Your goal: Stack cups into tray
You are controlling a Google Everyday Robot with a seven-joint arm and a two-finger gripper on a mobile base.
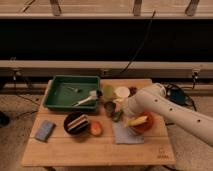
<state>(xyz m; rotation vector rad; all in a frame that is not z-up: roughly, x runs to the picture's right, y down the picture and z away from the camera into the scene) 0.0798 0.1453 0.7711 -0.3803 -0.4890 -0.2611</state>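
Three cups stand just right of the tray: the white cup, the pale green cup and, in front of them, the dark grey cup. The dark-green tray sits at the table's back left with a white brush lying in it. My white arm reaches in from the right. Its gripper is low over the table, right beside the dark grey cup and just in front of the white cup. The arm's end hides most of the gripper.
An orange bowl with a banana lies under my forearm. A black bowl with cake, an orange fruit, a grey cloth and a blue sponge lie along the front. A small green item sits by the gripper.
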